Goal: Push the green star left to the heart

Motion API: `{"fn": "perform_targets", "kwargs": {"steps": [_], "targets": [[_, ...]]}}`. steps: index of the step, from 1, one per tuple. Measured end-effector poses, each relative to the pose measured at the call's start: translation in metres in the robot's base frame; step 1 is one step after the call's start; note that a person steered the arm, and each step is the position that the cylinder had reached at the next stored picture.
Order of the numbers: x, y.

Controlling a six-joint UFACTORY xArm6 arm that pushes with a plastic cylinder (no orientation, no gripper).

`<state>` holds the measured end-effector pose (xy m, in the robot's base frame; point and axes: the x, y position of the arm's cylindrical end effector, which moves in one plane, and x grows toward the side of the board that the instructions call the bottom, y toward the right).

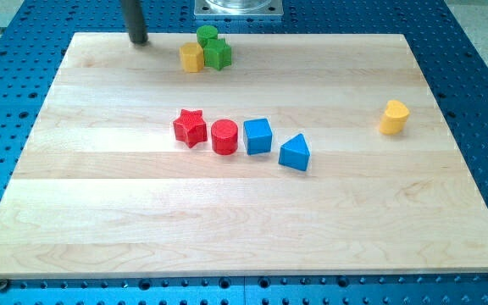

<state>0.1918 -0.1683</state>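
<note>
— Fingers? None showed. Only my tip [138, 40] was there, holding nothing, at the board's [227, 220] top left edge.

— Where was the green star [218, 55]?

— Near the top, right of my tip. It touched the yellow hexagon [191, 58] on its left. A green round block [207, 36] sat just behind.

Before us: one pale wooden board [244, 220], made of long planks joined side by side, grain running across the view, evenly lit with a soft sheen. Beneath and around it we find a blue metal table [473, 51] dotted with regular rows of small holes. At the view's top edge we note a grey metal plate [239, 8].
</note>
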Motion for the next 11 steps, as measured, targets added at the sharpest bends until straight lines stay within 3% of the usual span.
{"fn": "perform_targets", "kwargs": {"steps": [1,2,3,4,5,6,7,8,9,10,11], "targets": [[0.002,0.044],[0.033,0.129],[0.116,0.167],[0.100,0.160],[0.117,0.131],[0.154,0.173],[0.171,0.293],[0.157,0.263],[0.157,0.193],[0.205,0.198],[0.206,0.303]]}}
